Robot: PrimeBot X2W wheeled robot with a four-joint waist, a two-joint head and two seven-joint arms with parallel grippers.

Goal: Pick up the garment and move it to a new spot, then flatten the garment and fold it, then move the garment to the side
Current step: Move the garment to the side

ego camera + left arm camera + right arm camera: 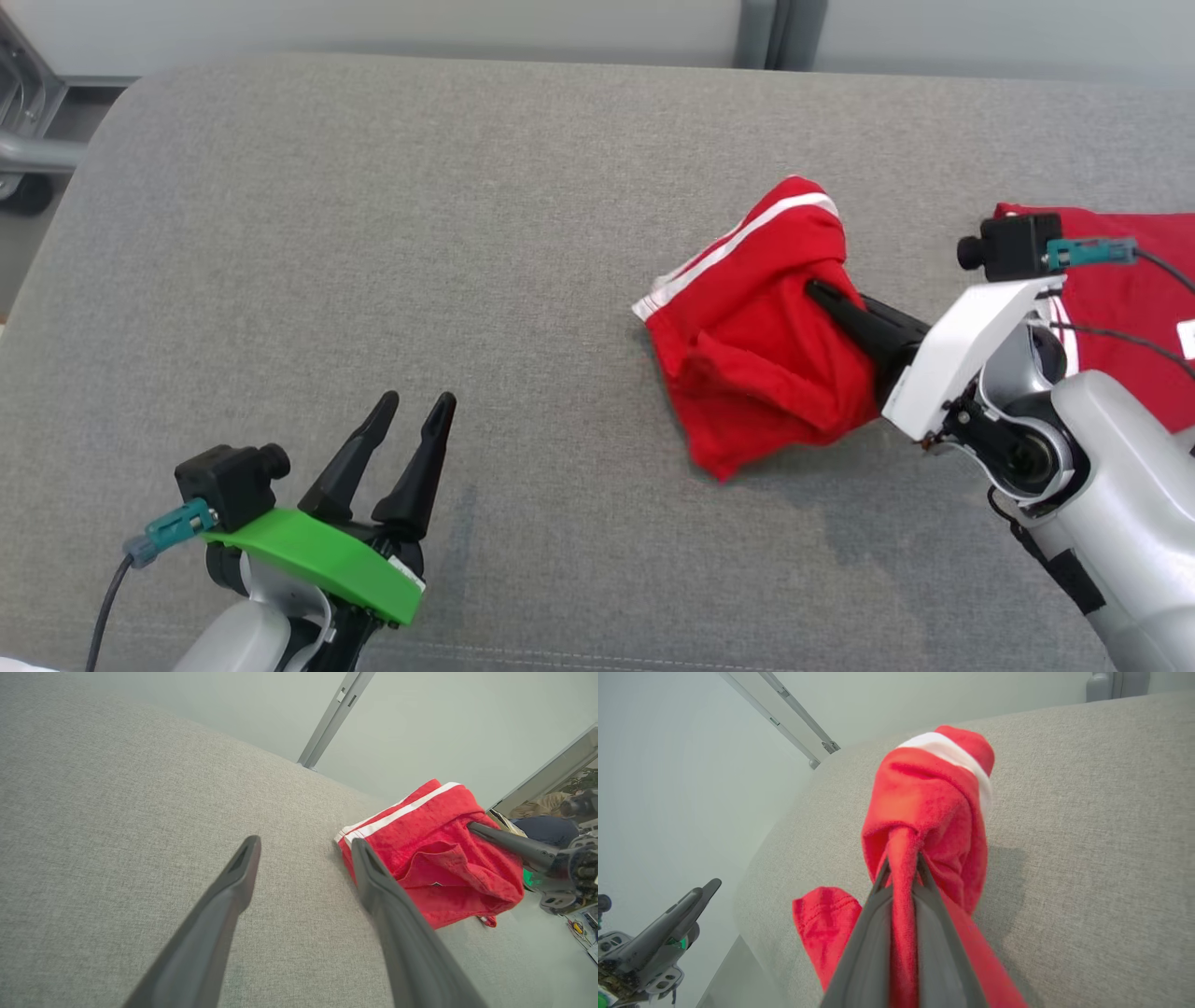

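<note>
The garment (761,336) is red with white stripes, bunched and lifted off the grey cushion (467,233) at the right. My right gripper (822,294) is shut on a fold of it, and the cloth runs pinched between the two fingers (873,914) in the right wrist view, draping over the garment (934,807) beyond the tips. More red cloth (1130,299) lies behind my right wrist. My left gripper (417,403) stands open at the lower left, well apart from the cloth; in the left wrist view its fingers (233,882) frame bare cushion with the garment (434,854) to the right.
The grey cushion's far edge (560,65) meets a pale wall with a grey vertical post (770,33). A metal frame (28,140) stands off the cushion's left corner. Wide bare fabric lies between the two grippers.
</note>
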